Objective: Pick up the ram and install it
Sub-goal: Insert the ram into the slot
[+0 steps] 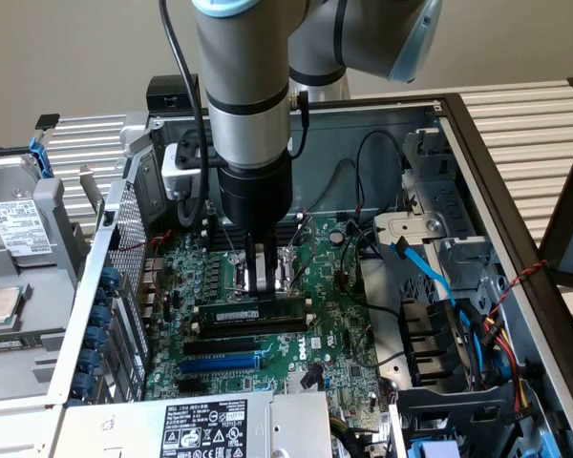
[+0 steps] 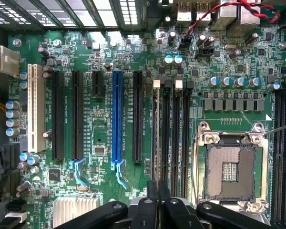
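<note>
Exterior view shows the gripper (image 1: 263, 277) lowered over the motherboard (image 1: 344, 334), fingers pinched shut on the top edge of the ram (image 1: 277, 309); the stick stands upright along the memory slot nearest the blue expansion slot (image 2: 117, 119). Insertion looks to be in hand; seating calls for a straight, even push until the end clips latch.

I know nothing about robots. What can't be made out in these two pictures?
- Exterior view: the black tool covers only the top edge of the long thin green ram stick with black chips, but how deep it sits in its slot is hidden.
- Exterior view: the print on the black label of the silver metal box is too small to read, and the bottom edge cuts the box off.
</note>
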Controlling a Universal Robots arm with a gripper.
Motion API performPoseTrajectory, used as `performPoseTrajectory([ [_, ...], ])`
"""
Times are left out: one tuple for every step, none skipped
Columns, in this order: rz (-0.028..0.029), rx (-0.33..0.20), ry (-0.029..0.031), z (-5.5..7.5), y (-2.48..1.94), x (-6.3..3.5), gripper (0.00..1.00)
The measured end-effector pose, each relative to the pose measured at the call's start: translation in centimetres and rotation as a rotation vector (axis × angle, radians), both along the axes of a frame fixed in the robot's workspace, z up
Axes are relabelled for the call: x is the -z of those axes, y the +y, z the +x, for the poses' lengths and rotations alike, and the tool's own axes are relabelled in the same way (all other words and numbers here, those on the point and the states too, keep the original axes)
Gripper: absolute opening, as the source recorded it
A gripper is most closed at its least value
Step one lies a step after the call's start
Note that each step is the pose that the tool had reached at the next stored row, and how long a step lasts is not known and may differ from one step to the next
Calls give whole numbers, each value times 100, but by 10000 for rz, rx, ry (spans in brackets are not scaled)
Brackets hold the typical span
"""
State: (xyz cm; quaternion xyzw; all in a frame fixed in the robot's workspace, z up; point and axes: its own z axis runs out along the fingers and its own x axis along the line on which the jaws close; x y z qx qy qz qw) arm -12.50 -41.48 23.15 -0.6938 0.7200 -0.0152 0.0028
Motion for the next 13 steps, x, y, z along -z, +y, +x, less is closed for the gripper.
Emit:
performPoseTrajectory([
  [2, 0, -1, 0, 0, 2, 13],
  [0, 0, 0, 0, 0, 3, 13],
  [1, 0, -1, 0, 0, 5, 13],
  [1, 0, -1, 0, 0, 7, 13],
  [1, 0, -1, 0, 0, 11, 13],
  [1, 0, -1, 0, 0, 11, 13],
  [2, 2, -1, 0, 0, 11, 13],
  [3, 6, -2, -1, -2, 12, 13],
  [4, 16, -2, -2, -4, 12, 13],
  [3, 25, -2, -1, -7, 12, 13],
  [3, 40, -2, -1, -8, 12, 13],
  [1, 49, -1, -1, -9, 11, 13],
  [1, 51, -1, -1, -10, 11, 13],
])
